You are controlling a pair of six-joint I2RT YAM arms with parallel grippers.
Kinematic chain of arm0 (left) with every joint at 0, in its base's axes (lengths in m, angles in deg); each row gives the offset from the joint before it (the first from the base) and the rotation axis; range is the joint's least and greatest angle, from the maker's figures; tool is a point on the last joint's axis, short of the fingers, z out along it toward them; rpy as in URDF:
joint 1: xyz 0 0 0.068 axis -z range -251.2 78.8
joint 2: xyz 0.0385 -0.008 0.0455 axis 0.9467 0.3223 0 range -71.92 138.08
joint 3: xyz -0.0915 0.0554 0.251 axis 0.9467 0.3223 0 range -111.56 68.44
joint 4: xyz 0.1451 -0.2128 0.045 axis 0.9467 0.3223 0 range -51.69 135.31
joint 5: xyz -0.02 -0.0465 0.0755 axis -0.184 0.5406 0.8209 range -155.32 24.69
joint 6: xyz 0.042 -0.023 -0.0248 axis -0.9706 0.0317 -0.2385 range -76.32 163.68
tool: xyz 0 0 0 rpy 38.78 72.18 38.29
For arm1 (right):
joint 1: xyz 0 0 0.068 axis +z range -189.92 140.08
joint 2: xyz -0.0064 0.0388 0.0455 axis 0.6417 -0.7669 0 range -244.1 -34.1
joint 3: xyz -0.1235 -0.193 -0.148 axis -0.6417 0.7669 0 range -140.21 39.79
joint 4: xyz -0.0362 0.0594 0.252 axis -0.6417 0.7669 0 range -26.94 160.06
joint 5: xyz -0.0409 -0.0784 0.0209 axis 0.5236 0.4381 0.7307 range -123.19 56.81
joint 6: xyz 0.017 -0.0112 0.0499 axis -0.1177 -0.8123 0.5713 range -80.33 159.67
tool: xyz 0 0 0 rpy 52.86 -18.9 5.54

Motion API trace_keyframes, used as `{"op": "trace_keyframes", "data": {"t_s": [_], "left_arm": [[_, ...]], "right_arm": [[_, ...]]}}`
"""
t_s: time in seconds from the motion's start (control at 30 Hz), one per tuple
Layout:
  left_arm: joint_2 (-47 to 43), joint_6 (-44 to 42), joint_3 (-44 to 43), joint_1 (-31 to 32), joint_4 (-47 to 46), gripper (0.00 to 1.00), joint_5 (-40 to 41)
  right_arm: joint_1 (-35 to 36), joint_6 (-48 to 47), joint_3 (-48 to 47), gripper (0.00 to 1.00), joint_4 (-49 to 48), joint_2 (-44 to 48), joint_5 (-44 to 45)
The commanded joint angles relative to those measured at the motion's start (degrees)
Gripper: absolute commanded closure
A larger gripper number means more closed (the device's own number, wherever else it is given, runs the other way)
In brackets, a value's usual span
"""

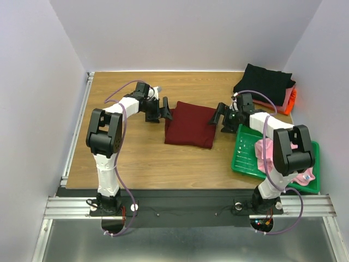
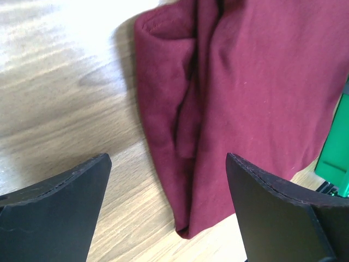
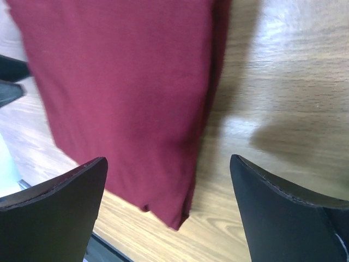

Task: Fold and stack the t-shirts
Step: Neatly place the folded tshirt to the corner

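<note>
Lying nearest, the light pink t-shirt (image 1: 265,155) waited crumpled in the green tray (image 1: 242,158). Further in, the maroon t-shirt (image 1: 190,125) lay folded on the table (image 1: 142,158), the left gripper (image 1: 162,112) and right gripper (image 1: 218,117) beside its two edges, jaws spread wide, holding nothing. The fold seemed finished; next, both should probably grip it and carry it onto the black-topped stack (image 1: 267,84) at the far right corner.

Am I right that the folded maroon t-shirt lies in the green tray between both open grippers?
No: the maroon t-shirt lies on the wooden table, between the open left gripper and right gripper, as the top external view shows.
</note>
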Motion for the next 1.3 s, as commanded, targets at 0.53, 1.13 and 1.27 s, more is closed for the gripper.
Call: {"op": "trace_keyframes", "data": {"t_s": [0.53, 1.13, 1.27], "left_arm": [[3.5, -0.4, 2.8, 0.2, -5.4, 0.01, -12.2], [5.0, 7.9, 6.0, 2.6, -15.2, 0.01, -18.3], [5.4, 8.8, 5.5, 3.2, -16.6, 0.01, -18.8]], "right_arm": [[4.9, -0.9, -4.9, 0.00, -3.1, -11.7, -1.8], [11.3, 0.9, -12.7, 0.00, -3.3, -19.3, -3.8], [13.1, 0.9, -14.9, 0.00, -3.3, -20.7, -2.8]]}}
